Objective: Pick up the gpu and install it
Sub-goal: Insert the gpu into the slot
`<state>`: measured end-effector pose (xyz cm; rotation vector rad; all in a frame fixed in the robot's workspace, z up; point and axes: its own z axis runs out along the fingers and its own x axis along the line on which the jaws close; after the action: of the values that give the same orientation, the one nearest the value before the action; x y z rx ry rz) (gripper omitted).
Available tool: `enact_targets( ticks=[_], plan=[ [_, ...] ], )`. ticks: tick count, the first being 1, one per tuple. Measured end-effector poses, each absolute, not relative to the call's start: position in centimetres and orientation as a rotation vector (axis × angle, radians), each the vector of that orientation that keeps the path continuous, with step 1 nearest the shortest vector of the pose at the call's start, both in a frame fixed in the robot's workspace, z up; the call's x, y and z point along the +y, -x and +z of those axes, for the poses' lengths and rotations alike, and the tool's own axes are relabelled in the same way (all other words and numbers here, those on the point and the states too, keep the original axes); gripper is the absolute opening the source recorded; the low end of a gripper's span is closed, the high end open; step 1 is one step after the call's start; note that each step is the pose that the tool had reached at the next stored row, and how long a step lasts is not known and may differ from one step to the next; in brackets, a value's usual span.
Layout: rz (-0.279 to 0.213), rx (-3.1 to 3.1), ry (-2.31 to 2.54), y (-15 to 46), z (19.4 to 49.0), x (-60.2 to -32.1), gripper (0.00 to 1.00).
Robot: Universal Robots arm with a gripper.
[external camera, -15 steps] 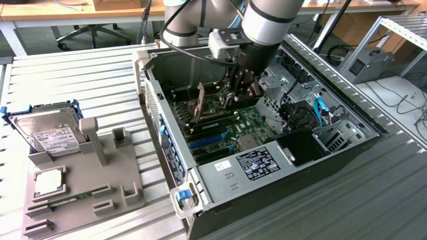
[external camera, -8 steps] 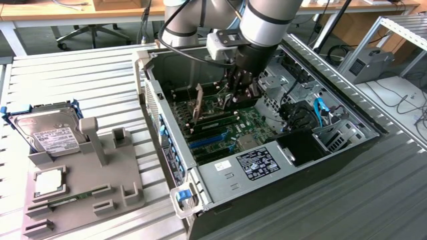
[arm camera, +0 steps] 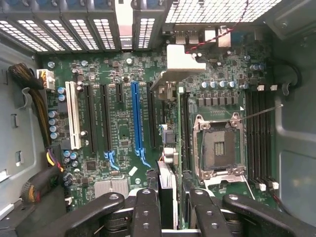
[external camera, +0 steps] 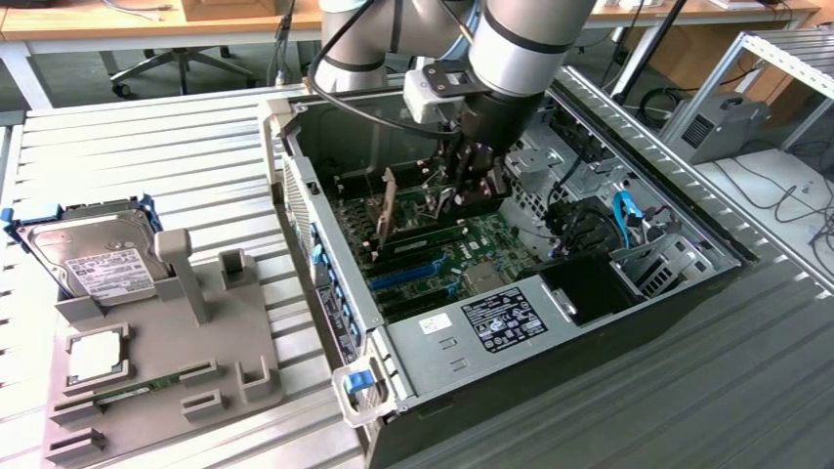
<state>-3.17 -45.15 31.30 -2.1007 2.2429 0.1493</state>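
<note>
My gripper [arm camera: 172, 210] is clamped on the gpu [arm camera: 168, 168], one finger [arm camera: 147, 212] on each side of the card's top edge. The card stands on edge between the jaws, running away from them to its silver bracket [arm camera: 183, 61] at the case's rear wall. It hangs low over the motherboard [arm camera: 118, 128], just beside the blue slot [arm camera: 137, 118] and near the bare CPU socket [arm camera: 217, 145]; I cannot tell whether it is seated in a slot.

In the exterior view the gripper [external camera: 467, 191] reaches down into the open case [external camera: 280, 147] with the gpu [external camera: 387, 210] beneath it. A white label on the power supply [external camera: 502, 318] is too small to read. On the exterior view's left a grey tray [external camera: 248, 391] holds a hard drive [external camera: 98, 259] whose white label I also cannot read.
</note>
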Motion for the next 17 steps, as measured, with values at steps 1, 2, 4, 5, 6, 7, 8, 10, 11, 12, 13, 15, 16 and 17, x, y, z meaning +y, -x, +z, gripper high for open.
enact_targets(
  ticks=[1, 2, 4, 5, 6, 7, 8, 10, 11, 12, 13, 15, 16, 17],
  plan=[
    [0.149, 2.243, 2.101, 3.2, 31.3, -45.2, 0.29],
    [0.149, 2.243, 2.101, 3.2, 31.3, -45.3, 0.29],
    [0.149, 2.243, 2.101, 3.2, 31.3, -45.4, 0.29],
    [0.149, 2.243, 2.101, 3.3, 31.2, -45.5, 0.29],
    [0.149, 2.243, 2.101, 3.3, 31.2, -45.5, 0.29],
    [0.149, 2.243, 2.101, 3.3, 31.2, -45.6, 0.29],
    [0.149, 2.243, 2.101, 3.3, 31.2, -45.6, 0.29],
    [0.149, 2.243, 2.101, 3.3, 31.2, -45.8, 0.29],
    [0.149, 2.243, 2.101, 3.4, 31.1, -46.0, 0.29],
    [0.149, 2.243, 2.101, 3.5, 30.9, -46.4, 0.29],
    [0.149, 2.243, 2.101, 3.6, 30.8, -46.8, 0.29],
    [0.149, 2.243, 2.101, 3.7, 30.5, -47.4, 0.29],
    [0.149, 2.243, 2.101, 3.8, 30.4, -47.8, 0.29],
    [0.149, 2.243, 2.101, 3.9, 30.2, -48.2, 0.29]
  ],
)
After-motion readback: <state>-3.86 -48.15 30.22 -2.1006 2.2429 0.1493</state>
